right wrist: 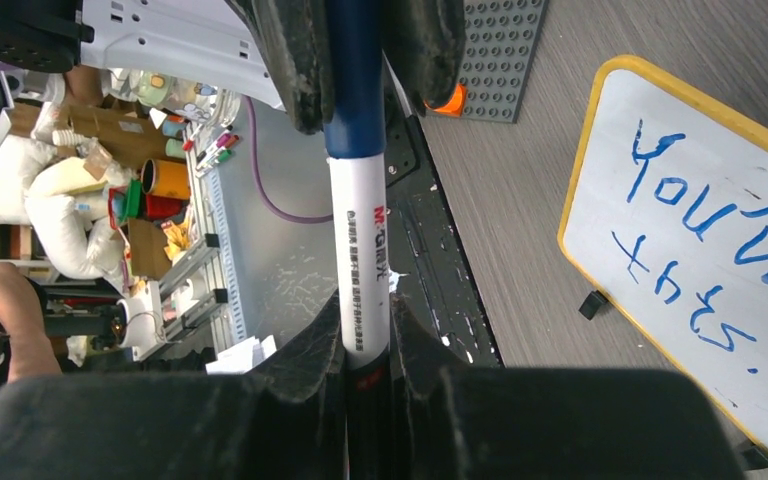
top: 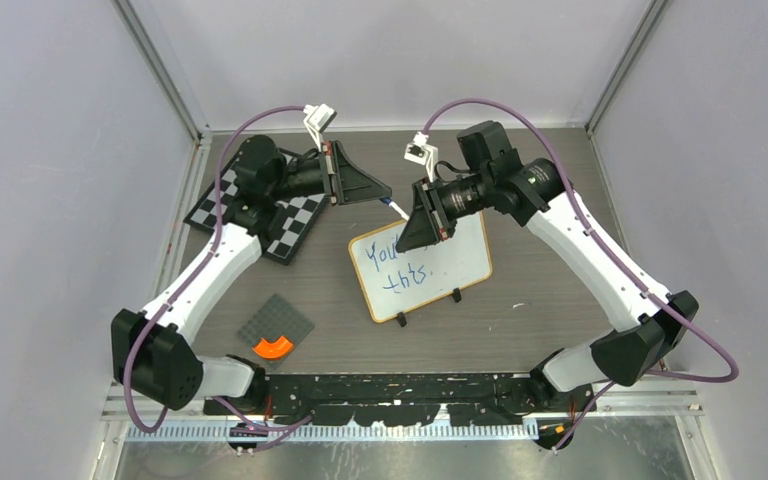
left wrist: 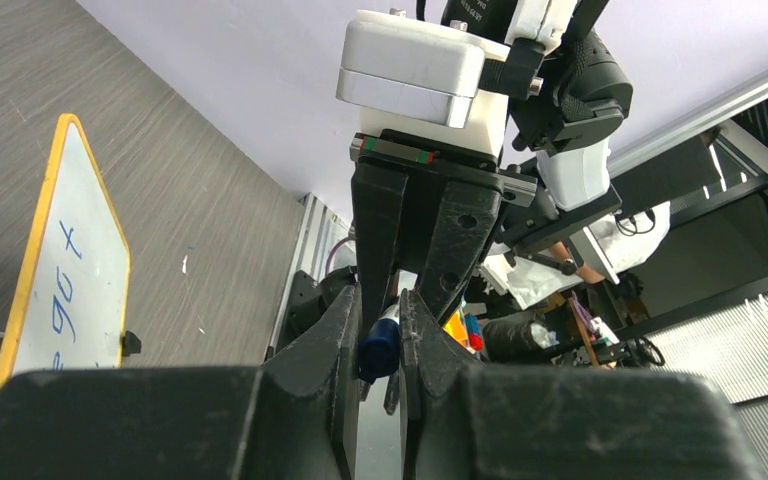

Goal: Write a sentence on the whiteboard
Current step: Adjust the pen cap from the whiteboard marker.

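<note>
**Both sets of fingers clamped on one marker, beside the whiteboard**

You have the marker (right wrist: 358, 230) held from both ends. Your left fingers (left wrist: 348, 325) are closed tight on its dark blue end. Your right fingers (right wrist: 322, 350) are pinched on the white printed barrel, facing the left ones head-on. From above, the two meet just off the whiteboard's 11 o'clock corner, and the marker sits beside the board, not on it.

The whiteboard (top: 465, 262) lies flat near the middle of the surface (top: 540, 320), turned slightly counter-clockwise. Its two black clip feet are on the 6 o'clock edge, towards the arm bases. It carries two lines of blue handwriting. The first reads "You've got"; the second is too loose to read with any certainty.

At 10 o'clock from the board, the black-and-white chessboard (top: 300, 222) lies partly under your left arm. At 8 o'clock sits a grey studded baseplate (top: 278, 322) with an orange curved piece (top: 273, 347) at its near edge, well apart from the board.
</note>
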### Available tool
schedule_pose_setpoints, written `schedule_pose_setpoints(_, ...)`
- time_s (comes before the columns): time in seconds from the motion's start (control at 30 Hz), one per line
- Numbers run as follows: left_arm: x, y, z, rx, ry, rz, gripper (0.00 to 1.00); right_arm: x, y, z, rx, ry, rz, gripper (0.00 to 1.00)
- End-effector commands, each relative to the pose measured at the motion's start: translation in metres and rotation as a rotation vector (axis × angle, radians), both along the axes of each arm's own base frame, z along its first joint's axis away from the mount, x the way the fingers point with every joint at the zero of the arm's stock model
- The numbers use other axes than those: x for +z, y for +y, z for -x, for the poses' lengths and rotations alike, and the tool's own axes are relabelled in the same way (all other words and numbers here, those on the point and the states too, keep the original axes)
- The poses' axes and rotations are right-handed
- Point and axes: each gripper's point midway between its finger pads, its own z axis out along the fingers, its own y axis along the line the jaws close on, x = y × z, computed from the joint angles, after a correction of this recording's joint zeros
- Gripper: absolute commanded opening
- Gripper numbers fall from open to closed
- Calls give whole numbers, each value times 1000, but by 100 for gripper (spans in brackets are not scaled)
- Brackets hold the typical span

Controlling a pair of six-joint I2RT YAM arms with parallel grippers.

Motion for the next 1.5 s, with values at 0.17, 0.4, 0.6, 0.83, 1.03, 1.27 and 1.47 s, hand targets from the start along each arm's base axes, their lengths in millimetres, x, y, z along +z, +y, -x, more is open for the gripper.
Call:
schedule_pose_setpoints(0.17, -22, -19, 44, -171, 21, -52, 0, 54, 21, -34, -13, -255, -157, 0)
schedule_pose_setpoints(0.4, -22, -18, 31, -131, 111, -3, 0, 55, 21, -41, -34, -291, -157, 0)
schedule_pose_setpoints(0.6, -39, -29, 47, -190, 140, -43, 0, 61, 22, -47, -21, -346, -154, 0)
schedule_pose_setpoints(0.83, -50, -40, 58, -235, 162, -68, 0, 58, 22, -52, -31, -369, -133, 0)
schedule_pose_setpoints(1.03, -26, -18, 13, -94, 103, -29, 0, 51, 15, -48, -48, -346, -117, 0)
schedule_pose_setpoints(1.27, 36, 42, -49, 129, 44, 114, 2, 32, 2, -50, -90, -294, -83, 0)
schedule_pose_setpoints(1.47, 70, 57, -62, 202, -12, 167, 37, 17, 6, -52, -116, -223, -88, 0)
